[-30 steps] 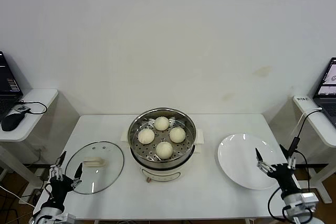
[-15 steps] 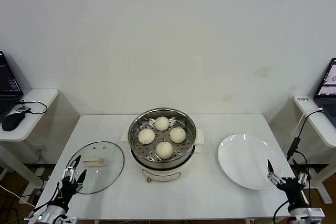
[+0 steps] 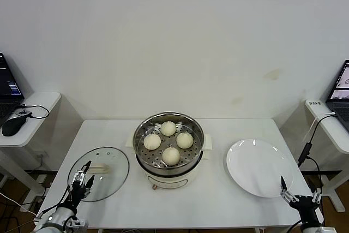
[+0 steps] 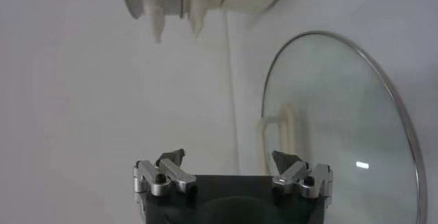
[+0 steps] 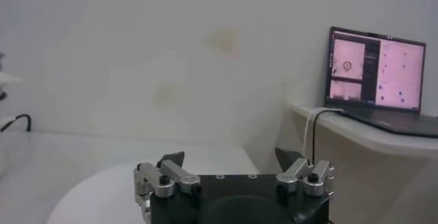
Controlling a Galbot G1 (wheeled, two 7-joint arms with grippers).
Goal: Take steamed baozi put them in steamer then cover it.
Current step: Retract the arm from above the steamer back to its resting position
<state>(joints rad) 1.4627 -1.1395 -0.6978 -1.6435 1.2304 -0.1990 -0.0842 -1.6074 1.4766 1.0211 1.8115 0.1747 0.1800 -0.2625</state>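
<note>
- The left gripper hangs low at the near left corner of the white table, its black-tipped fingers spread wide and holding nothing; in the head view they show well over the glass of the cover, at the left end of its handle.
- In the left wrist view the same left gripper shows both fingertips parted, with the lid's handle lying ahead of them and untouched.
- The right gripper is still moving, off the near right corner of the table, beside the plate, fingers likewise apart and empty; its own wrist view shows the spread jaws facing a laptop on a side shelf.
- The cover, a round clear glass lid with a metal rim and cream-white bar handle, lies flat on the table to the left of the pot, well apart from it.
- The steamer, a round shiny steel perforated basket on a cream-white electric pot base, stands at the table's middle, uncovered.
- Inside it sit all four steamed baozi, small smooth cream-white dough buns, spaced in a rough diamond, none on the rim.
- The flat round white plate to the right holds nothing.
- Judgement: loading looks finished and covering is the step in hand. The next move calls for the left gripper to reach forward over the glass, close on the bar handle, lift the lid level and set it centred on the basket rim.
</note>
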